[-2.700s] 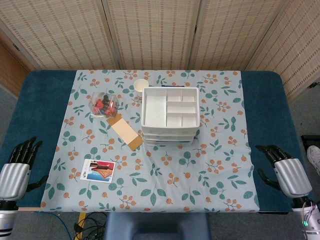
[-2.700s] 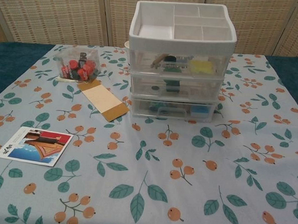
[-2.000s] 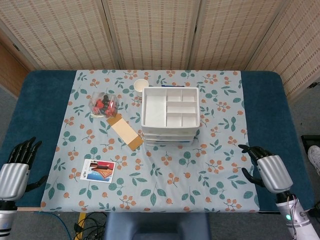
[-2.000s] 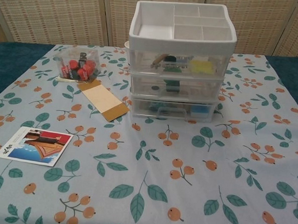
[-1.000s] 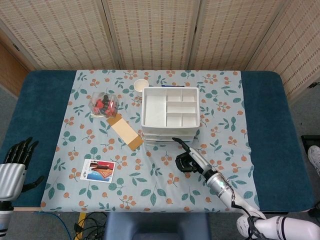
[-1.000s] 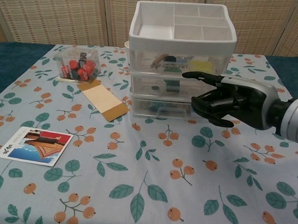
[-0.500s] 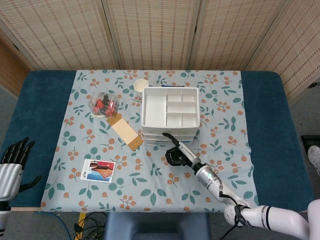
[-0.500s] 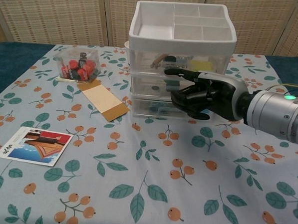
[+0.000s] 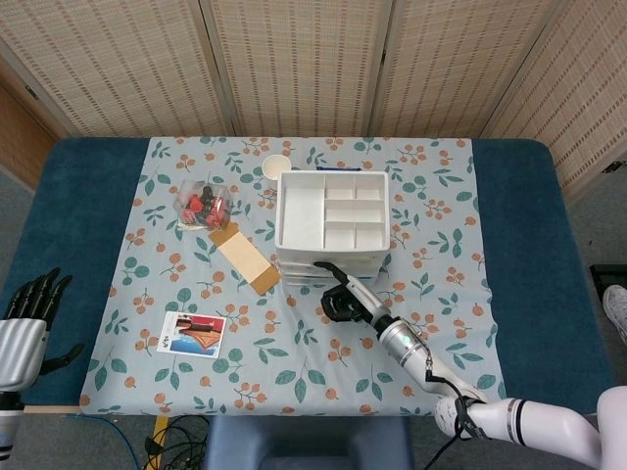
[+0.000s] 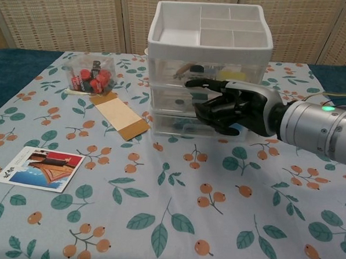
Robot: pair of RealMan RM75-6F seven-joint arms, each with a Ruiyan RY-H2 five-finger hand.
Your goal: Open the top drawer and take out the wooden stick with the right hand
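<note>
A white three-drawer unit [image 9: 302,217] [image 10: 165,48] with a divided tray on top stands mid-table. Its clear top drawer [image 10: 248,75] is closed; through the front a wooden stick [image 10: 183,71] shows among other small items. My right hand [image 10: 229,106] [image 9: 345,300] is at the front of the drawers, one finger stretched to the top drawer's front and the other fingers half curled before the middle drawer; it holds nothing I can see. My left hand [image 9: 26,318] hangs off the table's near left edge, fingers apart and empty.
Left of the unit lie a clear bag of red pieces [image 9: 201,206] [image 10: 91,76], a brown card [image 9: 245,258] [image 10: 120,116] and a picture card [image 9: 191,335] [image 10: 40,168]. A small cup [image 9: 278,166] stands behind the unit.
My right hand has swung in from the table's right edge to the drawer fronts and closed the last gap. The unit has shifted slightly left. The left hand barely moved.
</note>
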